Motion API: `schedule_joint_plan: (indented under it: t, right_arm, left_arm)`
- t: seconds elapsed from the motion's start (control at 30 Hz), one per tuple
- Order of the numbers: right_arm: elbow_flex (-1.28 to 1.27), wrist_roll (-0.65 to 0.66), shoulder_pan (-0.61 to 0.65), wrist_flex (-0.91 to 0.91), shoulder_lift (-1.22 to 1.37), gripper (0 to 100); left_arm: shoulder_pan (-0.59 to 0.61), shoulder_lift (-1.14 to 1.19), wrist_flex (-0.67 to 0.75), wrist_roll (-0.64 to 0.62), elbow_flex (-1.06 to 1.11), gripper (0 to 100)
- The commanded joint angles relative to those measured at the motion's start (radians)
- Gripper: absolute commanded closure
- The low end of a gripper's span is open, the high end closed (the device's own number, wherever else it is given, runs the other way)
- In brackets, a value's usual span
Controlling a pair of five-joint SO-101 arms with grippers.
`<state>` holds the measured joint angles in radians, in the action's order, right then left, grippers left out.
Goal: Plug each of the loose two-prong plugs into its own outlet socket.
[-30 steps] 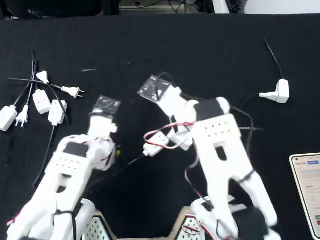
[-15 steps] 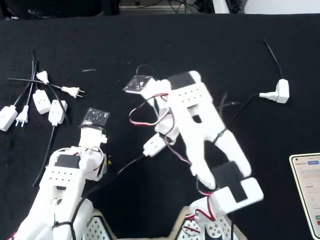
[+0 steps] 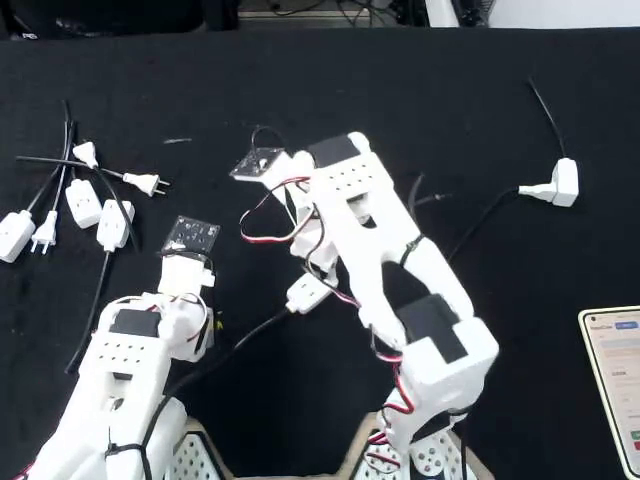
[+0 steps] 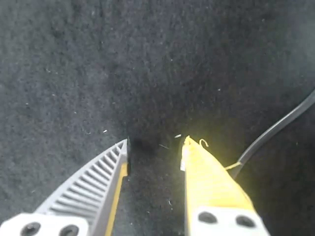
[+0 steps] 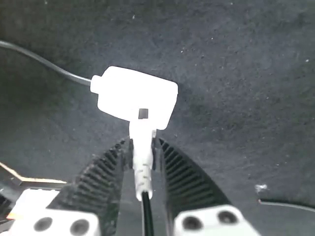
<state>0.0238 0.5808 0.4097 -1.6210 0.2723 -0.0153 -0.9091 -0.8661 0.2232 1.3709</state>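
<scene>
In the right wrist view my right gripper [image 5: 142,142] is shut on a white two-prong plug [image 5: 142,150] with a black cord, and the plug's front end is over a white socket block [image 5: 135,96]. From above, that socket block [image 3: 307,293] lies mid-table under the right arm [image 3: 370,230], its black cable [image 3: 250,335] running toward the left arm [image 3: 130,350]. My left gripper [image 4: 153,147] hangs open just above bare black cloth, with a black cable [image 4: 280,132] beside its yellow finger. Loose plugs and sockets [image 3: 85,200] lie in a bunch at the far left.
A joined plug and socket [image 3: 555,185] with a black cord lies at the far right. A phone [image 3: 612,385] rests at the right edge. The black cloth [image 3: 400,90] covers the whole table, and cords trail from the left bunch toward the front.
The right arm has swung leftward and stretched out over the socket block, which stayed about where it was. The left arm has drawn back toward the front left.
</scene>
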Motion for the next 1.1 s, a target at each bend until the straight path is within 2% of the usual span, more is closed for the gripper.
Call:
schedule_joint_plan:
  t: [0.0, 0.3, 0.47, 1.07]
  right_arm:
    - [0.097, -0.029, -0.038, -0.054, 0.022, 98.8]
    - [0.134, -0.032, -0.048, -0.077, 0.061, 98.8]
    - [0.130, -0.078, -0.046, -0.048, 0.064, 98.8]
    - [0.128, -0.078, -0.046, -0.006, 0.108, 98.8]
  left_arm:
    - [0.005, -0.014, -0.011, 0.009, -0.010, 81]
    - [0.007, -0.018, -0.011, 0.009, -0.010, 81]
    - [0.005, -0.018, -0.011, 0.009, -0.010, 81]
    - [0.005, -0.020, -0.011, 0.009, -0.010, 81]
